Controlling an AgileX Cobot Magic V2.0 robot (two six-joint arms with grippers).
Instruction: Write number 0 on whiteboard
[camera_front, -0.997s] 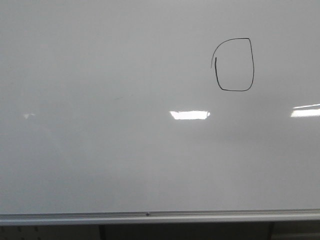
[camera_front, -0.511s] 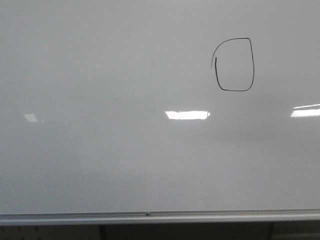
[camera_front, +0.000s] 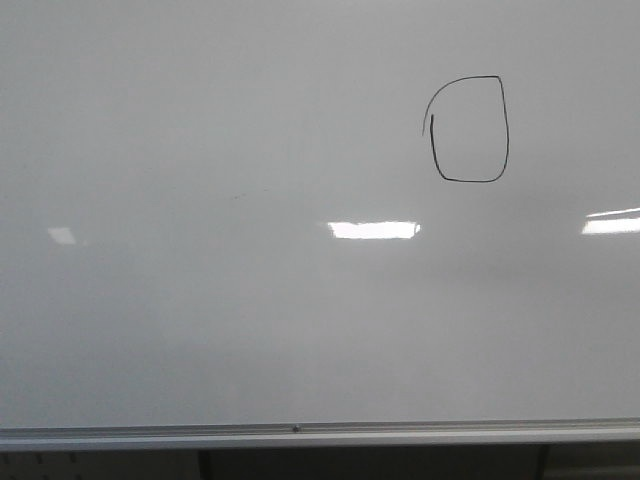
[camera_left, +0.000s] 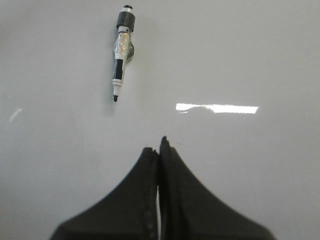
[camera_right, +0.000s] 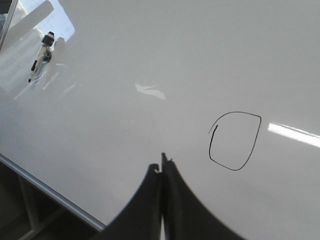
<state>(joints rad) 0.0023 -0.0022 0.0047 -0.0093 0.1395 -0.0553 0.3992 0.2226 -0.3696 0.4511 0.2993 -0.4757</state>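
Observation:
The whiteboard (camera_front: 200, 320) fills the front view, glossy and grey-white. The number 0 (camera_front: 503, 130) is a thin black squarish loop at the board's upper right, its ends overlapping at the left side. In the right wrist view the same number 0 (camera_right: 255, 137) lies just beyond my right gripper (camera_right: 161, 166), which is shut and empty. My left gripper (camera_left: 158, 146) is shut with nothing in it. A marker (camera_left: 122, 50) lies on the whiteboard (camera_left: 250, 60) ahead of the left gripper, uncapped, tip toward the fingers. No gripper shows in the front view.
A silver rail (camera_front: 300, 432) runs along the board's lower edge, seen also as the rail (camera_right: 45, 190) in the right wrist view. The marker (camera_right: 41, 57) shows far off near a corner in that view. Bright light reflections (camera_front: 375, 229) lie across the board.
The light reflections on the board have shifted slightly. The drawn loop is unchanged.

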